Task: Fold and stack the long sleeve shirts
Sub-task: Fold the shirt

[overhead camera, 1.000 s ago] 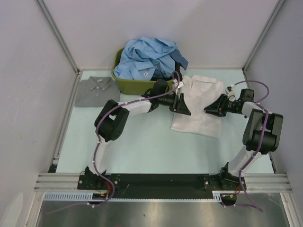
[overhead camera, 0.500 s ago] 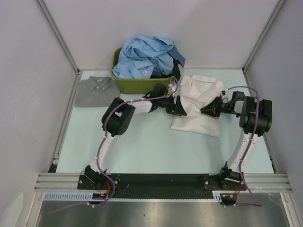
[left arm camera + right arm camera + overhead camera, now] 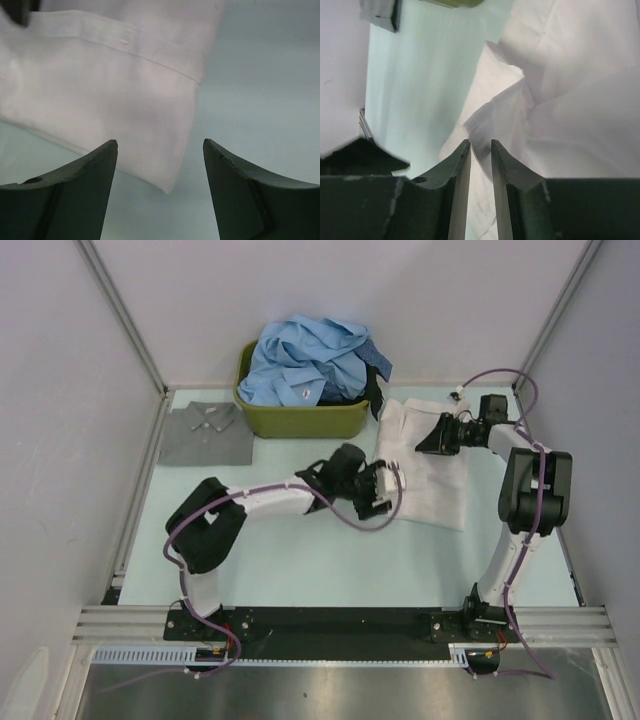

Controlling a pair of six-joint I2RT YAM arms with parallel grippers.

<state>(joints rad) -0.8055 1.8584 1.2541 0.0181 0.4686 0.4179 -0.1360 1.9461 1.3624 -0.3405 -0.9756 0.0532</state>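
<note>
**Landmark.** An olive-green tub [image 3: 300, 422], rectangular, of smooth plastic with rounded corners, is being taken as the reference. It is standing at the far edge of the pale mint table [image 3: 300, 550].

**Task items.**
- The light blue shirts [image 3: 310, 360] are being held in the tub as a crumpled heap of soft thin cloth, rising above its rim.
- A dark shirt [image 3: 374, 390] is being seen draped over the tub's right end.
- A grey shirt [image 3: 205, 433] is lying flat and folded to a neat rectangle just left of the tub, collar uppermost.
- The white shirt [image 3: 440, 495] is lying spread and partly folded on the table, just right of the tub and nearer the arm bases. Its cloth is thin, matte and lightly creased.

**Left gripper** [image 3: 160, 145]. It is being held low at the white shirt's edge that lies nearest the bases, on the tub's near right. Its dark, wedge-shaped fingers [image 3: 85, 175] are standing well apart, with nothing clamped. A squared corner of the shirt, with a stitched seam line, is being seen just beyond the gap.

**Right gripper** [image 3: 480, 142]. It is being held over the part of the white shirt beside the tub's right end. Its fingers [image 3: 460, 170] are being held nearly together, with only a narrow slit between them. A raised fold of white cloth is meeting the tips. Whether that fold is being pinched cannot be told.
</note>
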